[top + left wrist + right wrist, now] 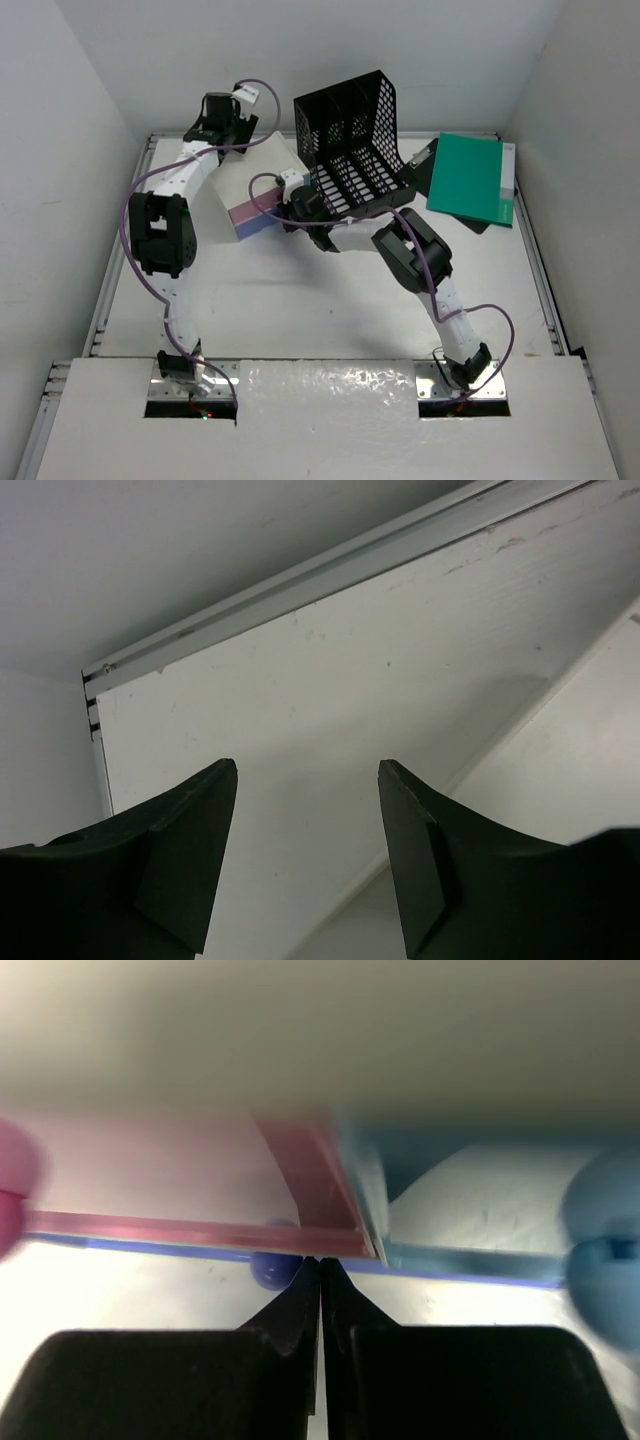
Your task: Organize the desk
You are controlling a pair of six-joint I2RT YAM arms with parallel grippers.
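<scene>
The white desk (330, 310) carries a small drawer box (252, 185) with a cream top and pink and blue fronts, at the back left. My right gripper (287, 203) is shut, its tips (320, 1260) right against the box's front where the pink drawer (150, 1175) meets the blue drawer (480, 1205). A small dark blue knob (272, 1269) sits just left of the tips, not between them. My left gripper (222, 118) is open and empty (305, 770) above the desk's back left corner (300, 670), behind the box.
A black mesh file rack (352, 140) stands tilted right of the box, behind my right arm. A green folder (470, 178) lies on a black clipboard (425, 165) at the back right. The desk's metal rim (300, 585) and the walls are close behind my left gripper.
</scene>
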